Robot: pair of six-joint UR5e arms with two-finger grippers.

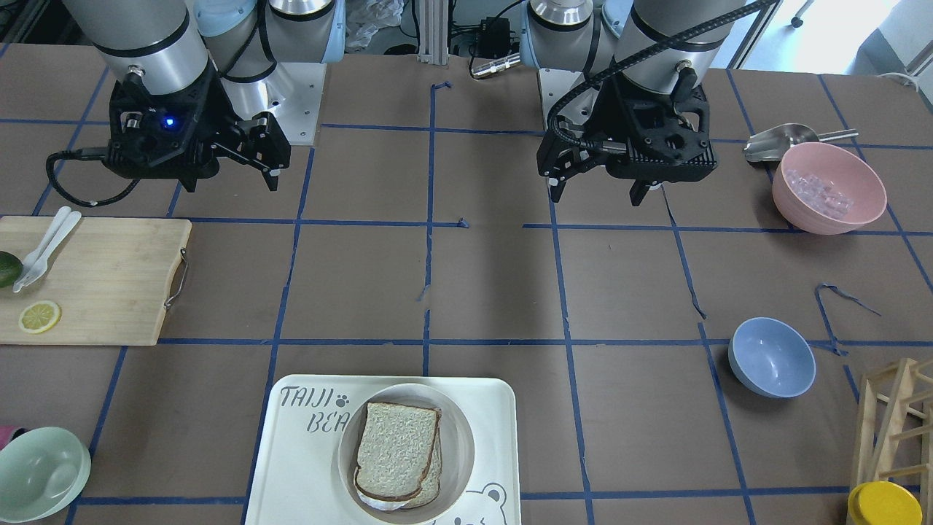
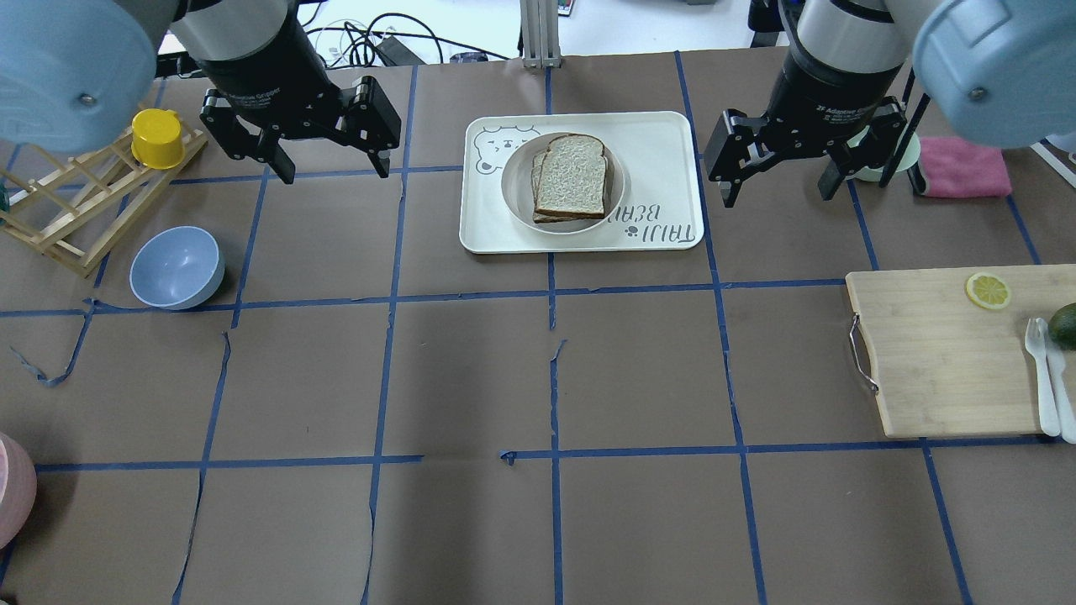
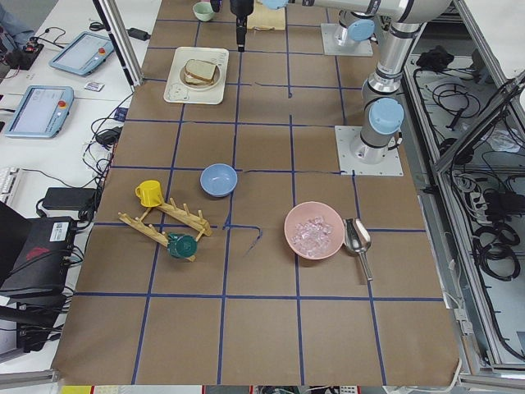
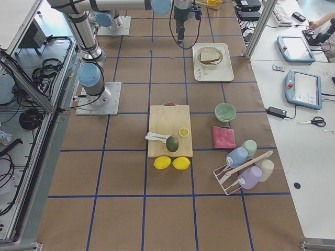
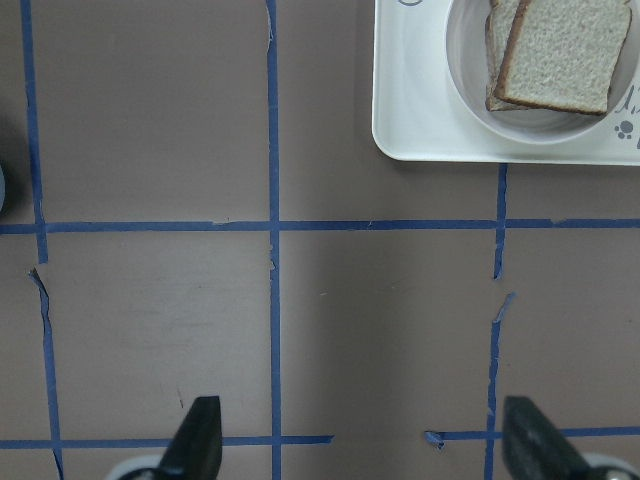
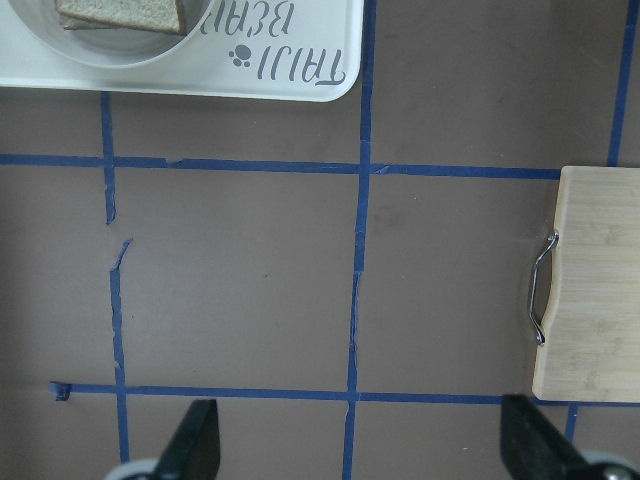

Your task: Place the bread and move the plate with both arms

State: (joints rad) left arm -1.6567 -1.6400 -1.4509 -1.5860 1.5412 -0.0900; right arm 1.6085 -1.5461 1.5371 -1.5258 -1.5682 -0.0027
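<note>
Bread (image 2: 572, 175): squarish, speckled light-brown crumb, dark brown crust. It lies flat on top of a second slice (image 1: 431, 483) in the plate (image 2: 514, 186), and the plate sits on the bear-print tray (image 2: 664, 139). Left gripper (image 2: 334, 172) and right gripper (image 2: 777, 197) are both spread wide and empty, above the surface (image 2: 471, 370) either side of the tray.

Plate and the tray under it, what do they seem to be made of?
Plate: probably matte plastic or melamine; cream, dull, no glaze shine. Tray: likely the same; matte cream surface with printed grey lettering and bear. Look alone cannot confirm.
</note>
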